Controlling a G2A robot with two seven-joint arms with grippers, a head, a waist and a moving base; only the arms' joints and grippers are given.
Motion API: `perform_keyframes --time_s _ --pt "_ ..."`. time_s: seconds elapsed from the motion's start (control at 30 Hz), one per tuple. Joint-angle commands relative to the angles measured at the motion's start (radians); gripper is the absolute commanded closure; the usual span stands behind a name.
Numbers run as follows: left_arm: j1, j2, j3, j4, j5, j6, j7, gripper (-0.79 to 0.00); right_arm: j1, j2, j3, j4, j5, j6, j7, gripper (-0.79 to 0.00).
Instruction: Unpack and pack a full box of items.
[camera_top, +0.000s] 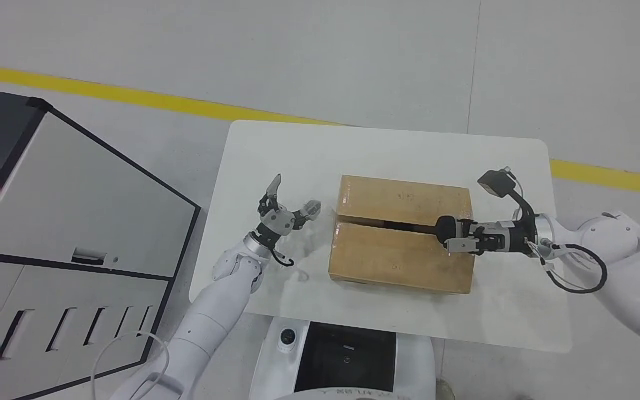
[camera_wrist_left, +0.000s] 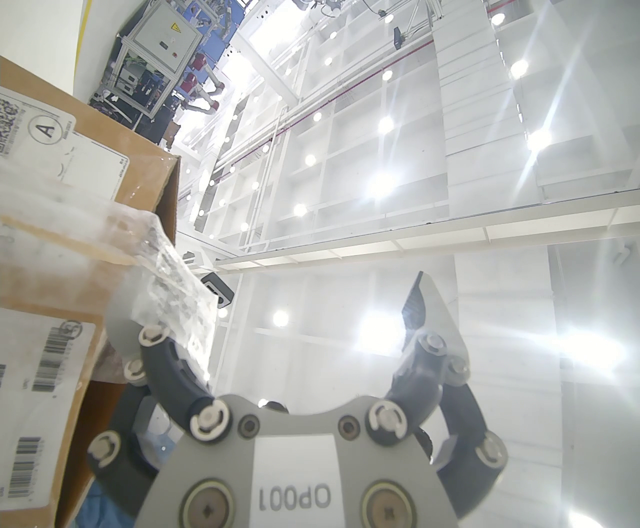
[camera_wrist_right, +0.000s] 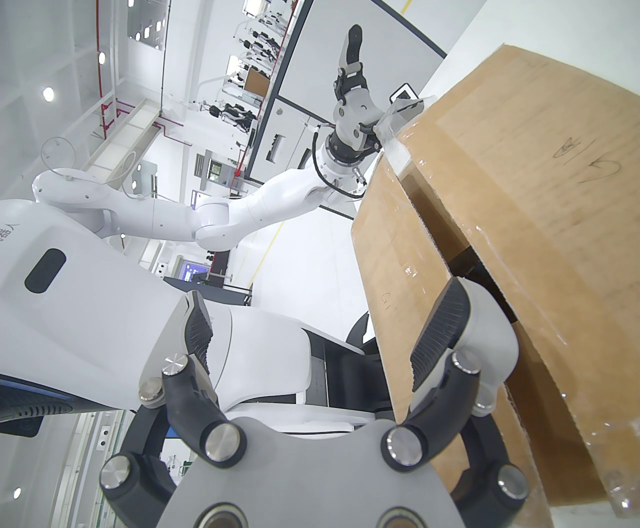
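Observation:
A brown cardboard box lies in the middle of the white table, flaps down with a dark seam between them. My left gripper is just off the box's left end, open and pointing upward. Crumpled clear tape clings to one of its fingers and runs back to the box. My right gripper is over the box's right part at the seam, open; in its wrist view one finger lies against the box beside the gap. That view also has the left gripper and the tape farther off.
A large grey cabinet with a dark frame stands left of the table. A yellow line crosses the floor behind. Bare table surface lies behind the box and at its front right.

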Motion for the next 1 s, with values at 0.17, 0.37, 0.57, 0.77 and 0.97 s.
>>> perform_keyframes --time_s 0.17,0.37,0.57,0.77,0.97 --pt "0.000 0.000 0.000 0.000 0.001 0.000 0.000 -0.785 0.000 0.000 0.000 0.000 0.000 0.000 0.000 -0.785" --pt "0.000 0.000 0.000 0.000 0.001 0.000 0.000 -0.785 0.000 0.000 0.000 0.000 0.000 0.000 0.000 -0.785" --pt "0.002 -0.003 0.000 -0.005 -0.020 0.018 0.040 -0.151 0.000 0.000 0.000 0.000 0.000 0.000 0.000 -0.625" --pt "0.019 0.004 -0.009 -0.018 0.050 -0.015 0.031 -0.696 0.005 -0.003 0.007 -0.036 -0.030 0.034 0.009 -0.388" --pt "0.021 0.007 -0.010 -0.028 0.111 -0.011 0.099 -0.785 0.011 -0.004 0.016 -0.038 -0.055 0.051 0.004 -0.785"
